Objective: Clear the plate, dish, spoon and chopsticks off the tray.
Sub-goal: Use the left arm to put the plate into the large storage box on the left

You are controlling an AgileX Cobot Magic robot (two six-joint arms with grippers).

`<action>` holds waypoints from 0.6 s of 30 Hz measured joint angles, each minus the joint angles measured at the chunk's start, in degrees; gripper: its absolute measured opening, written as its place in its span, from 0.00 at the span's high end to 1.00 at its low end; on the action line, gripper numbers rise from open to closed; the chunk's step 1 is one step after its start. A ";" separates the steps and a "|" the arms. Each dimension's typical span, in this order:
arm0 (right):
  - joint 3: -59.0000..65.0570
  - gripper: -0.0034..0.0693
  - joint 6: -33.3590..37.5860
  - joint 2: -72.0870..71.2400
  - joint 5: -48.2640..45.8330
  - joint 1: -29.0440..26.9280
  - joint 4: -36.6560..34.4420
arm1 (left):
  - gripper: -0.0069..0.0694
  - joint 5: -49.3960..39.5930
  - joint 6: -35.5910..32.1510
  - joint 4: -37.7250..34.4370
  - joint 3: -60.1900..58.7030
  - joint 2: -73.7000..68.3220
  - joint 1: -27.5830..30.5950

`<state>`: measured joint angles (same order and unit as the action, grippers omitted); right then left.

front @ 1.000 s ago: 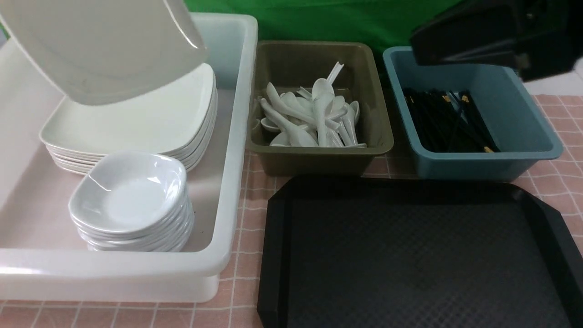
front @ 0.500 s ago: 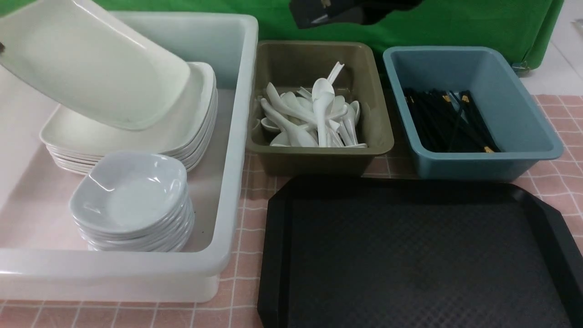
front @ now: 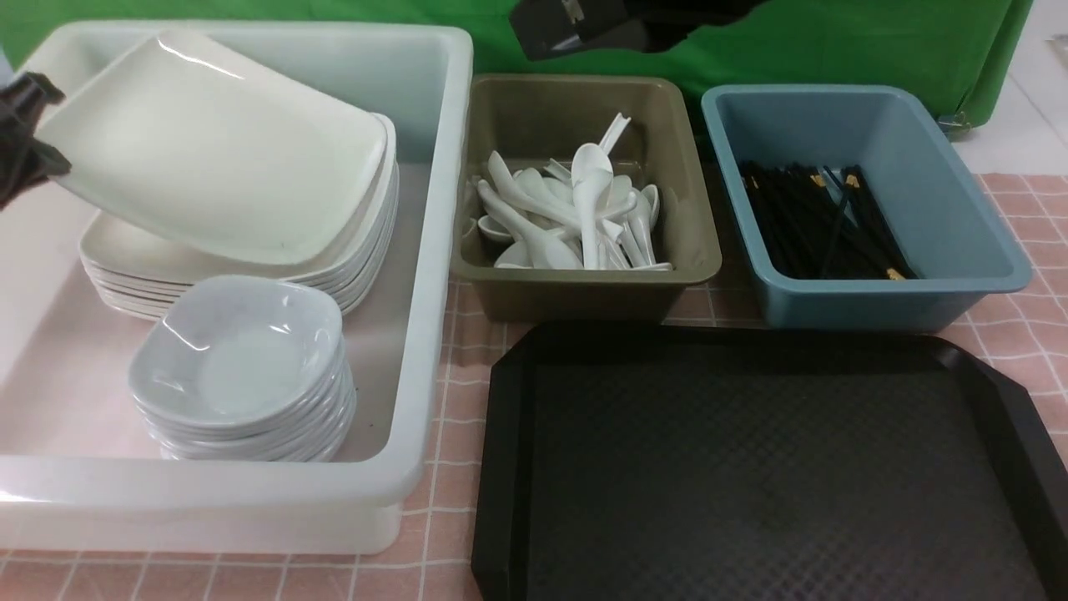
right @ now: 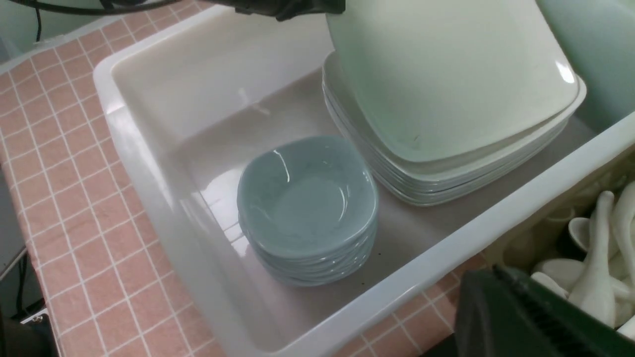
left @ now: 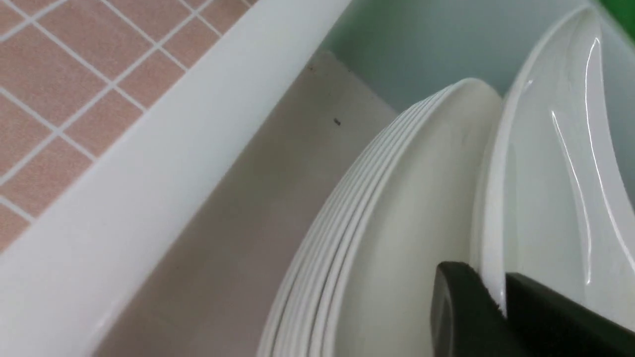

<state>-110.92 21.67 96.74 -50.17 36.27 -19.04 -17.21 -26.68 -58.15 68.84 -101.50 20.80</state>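
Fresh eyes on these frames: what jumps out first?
A large glossy white rounded-square plate hangs tilted over the stack of matching white plates in the white plastic tub on the left. Its raised edge is pinched by the left hand. In front on the right, the big black rectangular plastic tray shows nothing on it.
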 joint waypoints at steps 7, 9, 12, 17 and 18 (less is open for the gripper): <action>0.00 0.91 -0.20 0.00 0.17 0.00 0.00 | 0.41 -4.05 0.26 10.12 0.00 -2.60 -0.05; 0.00 0.91 -0.20 0.00 0.57 0.00 0.05 | 0.34 -4.33 0.26 12.61 0.00 -2.60 -0.05; -0.56 0.91 -0.58 0.00 0.90 -0.07 2.61 | 0.23 -6.75 0.53 17.70 0.90 -1.49 1.05; -4.32 0.91 -5.11 -1.36 -3.14 -0.11 12.50 | 0.29 -13.94 3.13 20.24 4.59 2.64 1.26; -5.38 0.91 -7.40 -2.27 -4.32 -0.11 16.58 | 0.36 -15.80 3.07 19.86 5.72 3.99 0.71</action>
<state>-116.30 14.28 94.47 -54.49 36.16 -2.46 -33.01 -23.61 -38.29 74.56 -97.51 21.50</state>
